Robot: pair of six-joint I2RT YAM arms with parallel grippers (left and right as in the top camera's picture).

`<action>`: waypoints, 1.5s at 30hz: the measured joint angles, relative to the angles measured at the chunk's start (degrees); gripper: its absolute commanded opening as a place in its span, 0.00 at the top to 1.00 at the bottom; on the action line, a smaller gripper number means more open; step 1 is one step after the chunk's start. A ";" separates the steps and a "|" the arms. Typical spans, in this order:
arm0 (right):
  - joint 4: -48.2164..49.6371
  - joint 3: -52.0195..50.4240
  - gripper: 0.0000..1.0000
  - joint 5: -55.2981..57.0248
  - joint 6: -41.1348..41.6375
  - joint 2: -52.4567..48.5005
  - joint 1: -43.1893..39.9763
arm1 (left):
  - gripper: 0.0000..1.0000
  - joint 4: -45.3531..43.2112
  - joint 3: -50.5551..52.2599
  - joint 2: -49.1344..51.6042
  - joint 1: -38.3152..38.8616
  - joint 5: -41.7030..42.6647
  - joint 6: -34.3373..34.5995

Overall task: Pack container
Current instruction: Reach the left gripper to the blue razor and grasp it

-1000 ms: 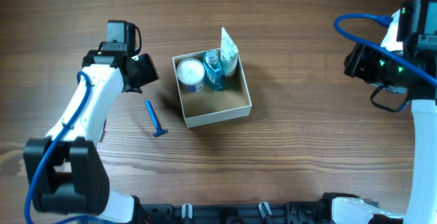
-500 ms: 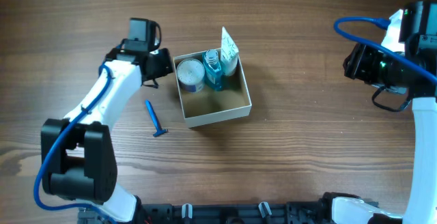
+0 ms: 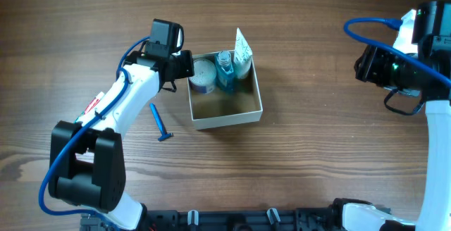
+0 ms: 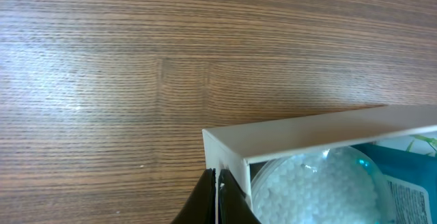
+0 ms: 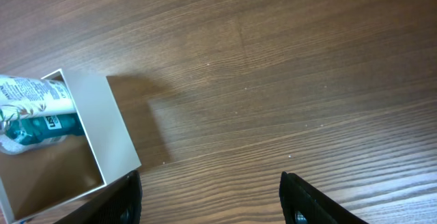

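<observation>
The container (image 3: 226, 105), a shallow square box with white walls and a tan inside, sits mid-table. It holds a white round jar (image 3: 204, 76), a blue bottle (image 3: 225, 72) and a white tube (image 3: 243, 53) along its far side. A blue razor (image 3: 161, 123) lies on the table to its left. My left gripper (image 3: 184, 65) is shut and empty. In the left wrist view its tips (image 4: 217, 198) touch the outside of the container's corner (image 4: 229, 149), next to the jar (image 4: 321, 190). My right gripper (image 5: 215, 203) is open and empty, far to the right of the container (image 5: 102, 125).
Wooden table all around. My right arm (image 3: 394, 69) with its blue cable hangs at the far right edge. The left arm (image 3: 120, 104) stretches over the table just left of the razor.
My left gripper has moved right, up to the container's far left corner, and the container has shifted slightly right. The right arm has not moved.
</observation>
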State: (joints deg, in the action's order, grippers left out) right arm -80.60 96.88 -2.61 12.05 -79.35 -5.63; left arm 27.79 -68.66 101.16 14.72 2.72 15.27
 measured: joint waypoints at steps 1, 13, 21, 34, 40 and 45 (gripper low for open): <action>0.00 0.00 0.35 0.00 0.00 0.00 0.00 | 0.96 -0.02 0.00 0.00 0.02 0.22 -0.28; 0.22 0.00 0.34 0.00 0.00 0.00 0.00 | 0.86 -1.29 0.00 0.00 0.02 2.86 -5.40; 1.25 0.00 0.25 -1.05 0.00 -0.04 -6.10 | 0.02 0.96 0.00 -0.39 -0.72 3.34 -6.84; 1.36 0.00 0.25 -1.97 -0.48 -1.77 -8.57 | 0.00 36.24 -1.68 -15.72 -12.00 0.98 7.96; 1.31 0.00 0.25 -2.56 -0.70 -1.77 -8.57 | 0.00 33.05 5.05 -15.37 -10.91 1.05 15.28; 1.20 0.00 0.25 -2.78 -0.85 -1.77 -8.57 | 0.00 27.98 8.74 -12.28 -10.91 1.68 17.18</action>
State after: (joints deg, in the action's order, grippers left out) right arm -79.40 96.88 -5.39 11.20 -81.12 -14.20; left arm 55.77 -59.92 88.88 3.81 4.40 32.45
